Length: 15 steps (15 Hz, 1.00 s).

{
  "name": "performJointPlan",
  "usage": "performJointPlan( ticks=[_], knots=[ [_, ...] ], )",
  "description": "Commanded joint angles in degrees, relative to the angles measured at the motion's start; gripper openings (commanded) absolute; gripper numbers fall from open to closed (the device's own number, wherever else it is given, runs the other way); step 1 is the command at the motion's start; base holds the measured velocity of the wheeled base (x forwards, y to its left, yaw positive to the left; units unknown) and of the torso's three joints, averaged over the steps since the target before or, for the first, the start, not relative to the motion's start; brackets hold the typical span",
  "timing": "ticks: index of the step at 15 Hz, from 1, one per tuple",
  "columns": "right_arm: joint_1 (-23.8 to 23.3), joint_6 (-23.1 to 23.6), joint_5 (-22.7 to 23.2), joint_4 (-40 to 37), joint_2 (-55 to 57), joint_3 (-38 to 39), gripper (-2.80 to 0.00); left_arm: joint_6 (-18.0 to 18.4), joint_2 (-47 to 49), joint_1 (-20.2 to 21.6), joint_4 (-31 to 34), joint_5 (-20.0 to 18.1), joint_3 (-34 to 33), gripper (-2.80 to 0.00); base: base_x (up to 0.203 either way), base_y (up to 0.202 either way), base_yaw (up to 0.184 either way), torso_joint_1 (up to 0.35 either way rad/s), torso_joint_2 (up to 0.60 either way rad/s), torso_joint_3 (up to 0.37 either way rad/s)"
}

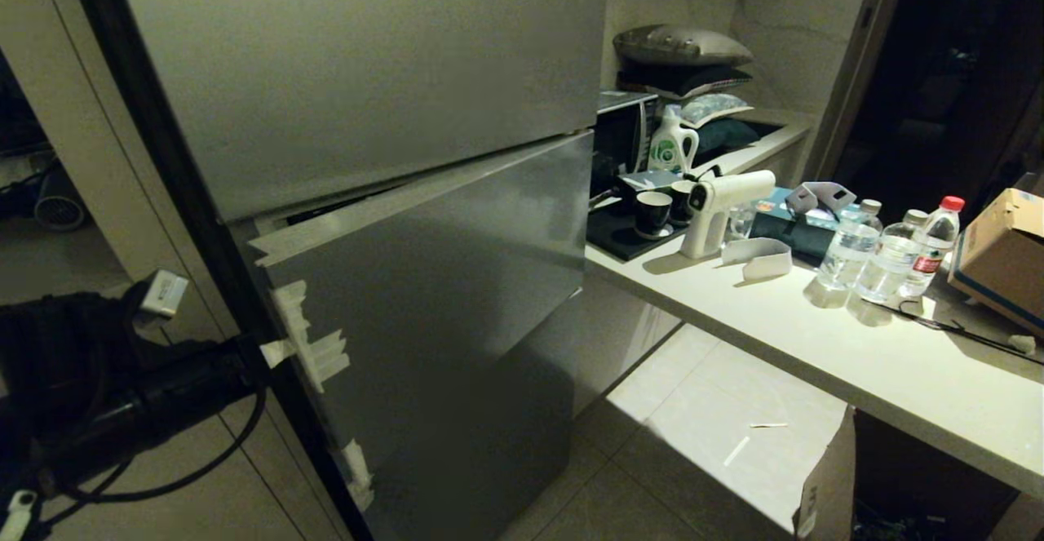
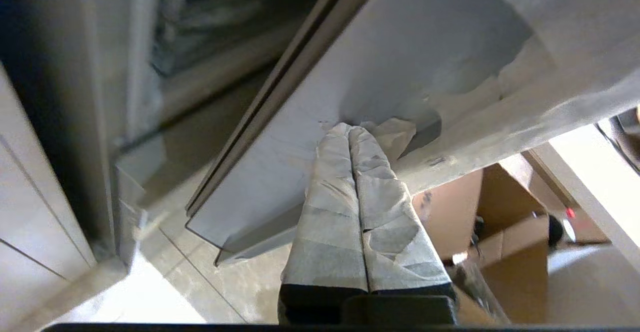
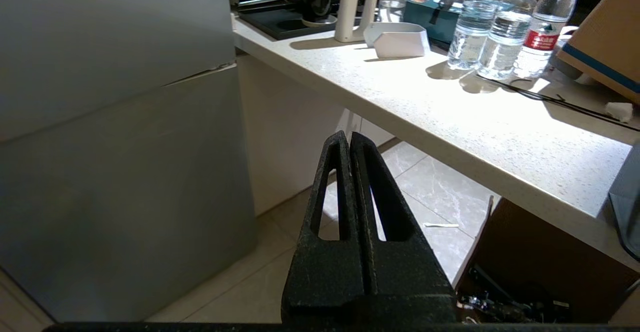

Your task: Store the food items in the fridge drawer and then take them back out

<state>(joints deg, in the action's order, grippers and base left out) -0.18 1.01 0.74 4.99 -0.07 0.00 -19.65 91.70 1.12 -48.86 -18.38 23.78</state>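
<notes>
Down at the fridge's left edge, the left tool (image 2: 349,130) has its taped fingers (image 2: 370,192) pressed together, tips against the side edge of the lower door (image 1: 424,280), touching crumpled tape (image 2: 395,131). That door stands slightly ajar from the upper door (image 1: 359,59). Neither the drawer nor the food shows. Off to the fridge's right, the right tool (image 3: 348,136) hangs with fingers together, holding nothing; the table (image 3: 450,116) with bottles (image 3: 505,26) lies beyond it.

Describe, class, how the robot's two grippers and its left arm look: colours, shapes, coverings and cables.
The left gripper has two long tapering fingers wrapped in pale tape over black bases. The right gripper is bare textured black, each finger pierced by a triangular slot. The left arm is black, with a looping black cable.
</notes>
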Motion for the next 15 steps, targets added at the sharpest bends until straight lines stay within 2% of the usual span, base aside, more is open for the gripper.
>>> performJointPlan(
  ticks=[1,8,15],
  knots=[
    [0.0,0.0,0.1,0.0,0.1,1.8,-2.80,-0.1,-2.4,-1.8,-0.4,0.2,-1.7,-2.80,0.000,0.000,0.000,0.000,0.00,0.000],
    [0.0,-0.2,0.0,0.0,0.1,1.8,-2.80,0.1,-4.3,-7.2,-0.4,0.6,-2.8,-2.80,0.000,0.000,0.000,0.000,0.00,0.000],
    [0.0,-0.3,0.0,0.0,0.1,1.8,-2.80,0.0,-6.8,-14.2,-0.3,0.9,-4.3,-2.80,0.000,0.000,0.000,0.000,0.00,0.000]
  ],
)
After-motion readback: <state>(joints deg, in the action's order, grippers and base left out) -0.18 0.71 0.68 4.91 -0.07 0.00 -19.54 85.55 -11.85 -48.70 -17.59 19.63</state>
